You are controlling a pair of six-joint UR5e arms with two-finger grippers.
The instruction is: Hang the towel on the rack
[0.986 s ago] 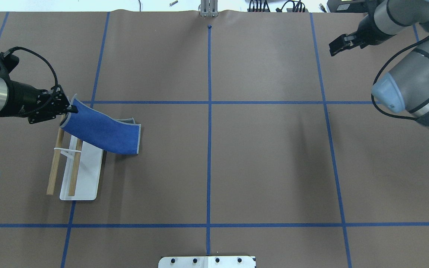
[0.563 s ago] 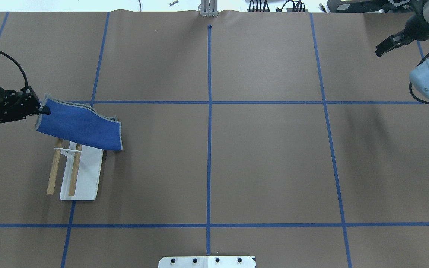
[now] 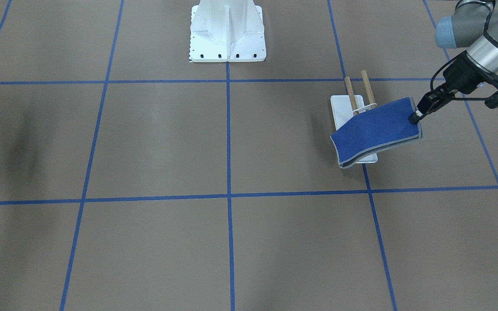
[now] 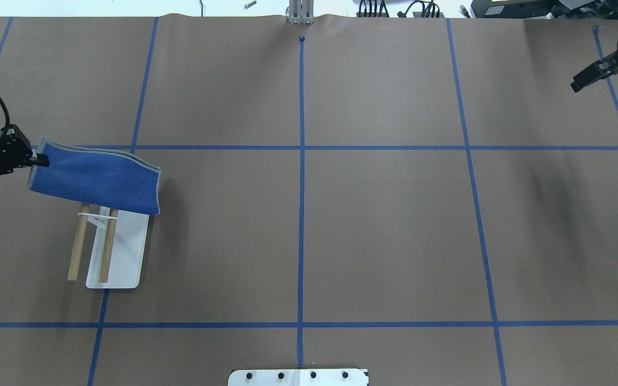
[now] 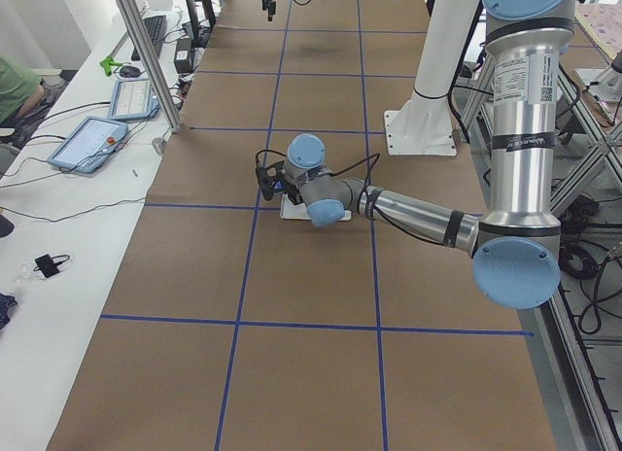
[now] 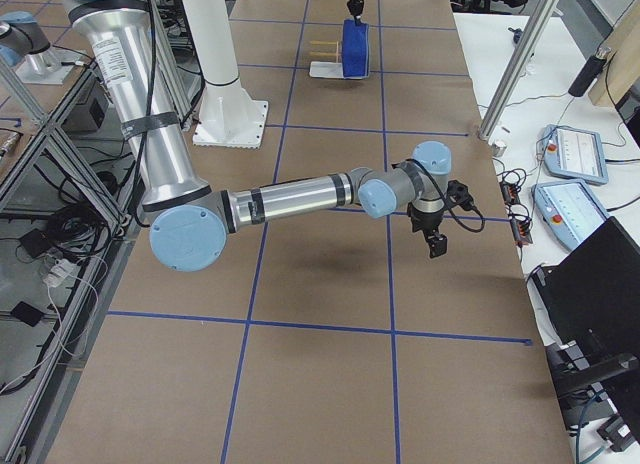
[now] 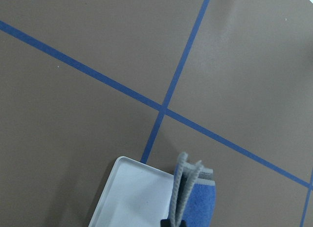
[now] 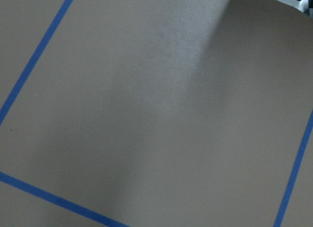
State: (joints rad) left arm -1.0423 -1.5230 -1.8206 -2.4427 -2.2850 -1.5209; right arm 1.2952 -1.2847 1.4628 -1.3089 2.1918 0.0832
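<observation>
The towel point(image 4: 94, 177) is a folded royal-blue cloth with a grey border. It hangs from my left gripper point(image 4: 38, 160), which is shut on its left edge, and stretches rightward over the far end of the rack point(image 4: 126, 257). The rack has a white base and two wooden dowels point(image 4: 78, 246). I cannot tell whether the towel touches them. In the front view the towel point(image 3: 374, 129) covers the rack's point(image 3: 340, 108) near end, held by the left gripper point(image 3: 415, 116). My right gripper point(image 4: 582, 83) is open and empty at the far right.
The white bolted pedestal point(image 3: 227, 34) stands at the robot's side of the table, its plate edge point(image 4: 298, 377) showing in the overhead view. Blue tape lines grid the brown table. Tablets and cables lie on the side bench point(image 5: 92, 140).
My left gripper has moved left, pulling the towel with it across the rack's far end. My right arm has drawn back toward the far right corner.
</observation>
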